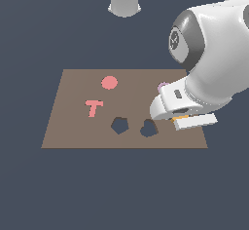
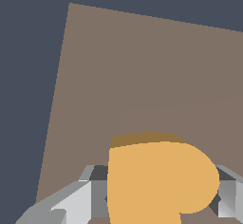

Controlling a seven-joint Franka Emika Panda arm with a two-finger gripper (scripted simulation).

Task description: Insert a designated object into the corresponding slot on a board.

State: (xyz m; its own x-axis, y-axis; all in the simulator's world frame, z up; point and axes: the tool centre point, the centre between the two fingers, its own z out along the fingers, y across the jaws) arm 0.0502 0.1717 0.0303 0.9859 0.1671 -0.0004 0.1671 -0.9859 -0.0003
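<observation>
Two dark holes in the board (image 1: 73,126): a pentagon hole (image 1: 119,125) and the heart slot (image 1: 148,128), side by side near one long edge; one pink T (image 1: 94,107); one red-pink disc (image 1: 109,82); one gripper (image 1: 187,122), fingers (image 2: 71,201) closed against the orange heart block (image 2: 159,180), just beside the slot; bare board beyond.

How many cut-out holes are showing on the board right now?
2. The pentagon-shaped hole sits near the front edge of the board; the heart-shaped slot is beside it toward the exterior view's right, next to the arm. The arm may hide more of the board.
</observation>
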